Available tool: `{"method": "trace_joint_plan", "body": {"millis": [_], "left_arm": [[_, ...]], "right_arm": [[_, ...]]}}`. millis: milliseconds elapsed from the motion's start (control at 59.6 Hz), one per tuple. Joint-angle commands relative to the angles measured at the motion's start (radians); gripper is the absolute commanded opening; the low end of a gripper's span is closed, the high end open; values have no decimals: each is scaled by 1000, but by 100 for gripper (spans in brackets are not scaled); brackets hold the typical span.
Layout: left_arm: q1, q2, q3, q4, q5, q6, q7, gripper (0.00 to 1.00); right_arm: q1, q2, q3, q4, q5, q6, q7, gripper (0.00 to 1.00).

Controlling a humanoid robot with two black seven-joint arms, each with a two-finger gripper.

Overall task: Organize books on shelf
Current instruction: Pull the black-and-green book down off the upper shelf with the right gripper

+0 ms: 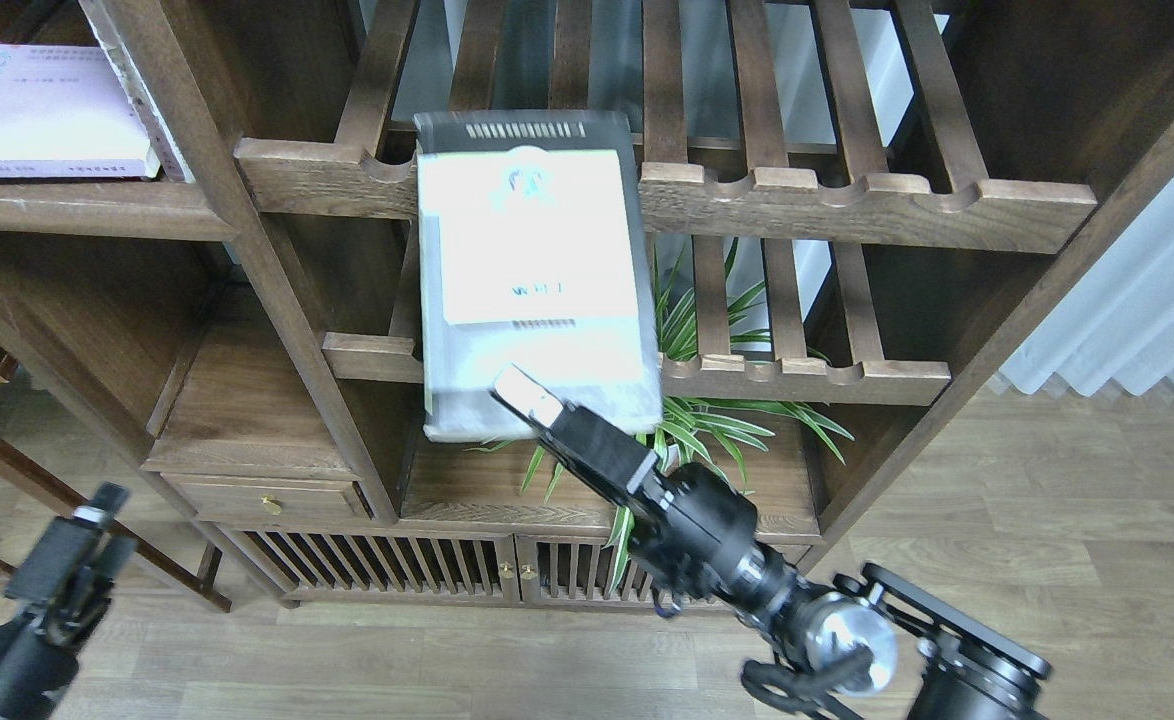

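Observation:
The thick black-grey book [532,270] with the pale yellow-green panel is off the racks, held up in front of them with its cover facing me. My right gripper [527,395] is shut on its lower edge, with the arm coming in from the lower right. The white book with the purple edge [37,110] lies flat on the solid dark-brown shelf [87,208] at the upper left. A sliver of red shows behind the white book. My left gripper [87,535] is low at the bottom left, far from the books, seen dark and lengthwise.
Two slatted racks with scalloped rails [847,195] [807,380] stand behind the held book. A green plant [717,425] sits on the cabinet top below. A small drawer [267,495] and slatted doors are lower left. A curtain [1147,300] hangs at the right.

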Motion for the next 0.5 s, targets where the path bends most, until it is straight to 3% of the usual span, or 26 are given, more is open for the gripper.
{"method": "trace_joint_plan", "body": {"millis": [0,151,235,335,486], "left_arm": [[-13,3,126,-11,-65,0,-19,100],[-25,4,213,-33,-83,0,-57,100],[-34,7,282,-60,-89,0,-103,100],[-47,7,347,-77,-89,0,-134,100],[-65,4,428,-86,-89,0,-139,100]], "right_arm": [[-5,-55,-10,-75,-1,-1,-45,4],[-13,-59,-16,-125,-2,-1,-117,5],[-20,-51,-25,-141,-4,-1,-168,5],[-25,-45,-51,-143,-4,-1,-177,5],[-28,-25,-65,-143,-10,-1,-188,5]]}}
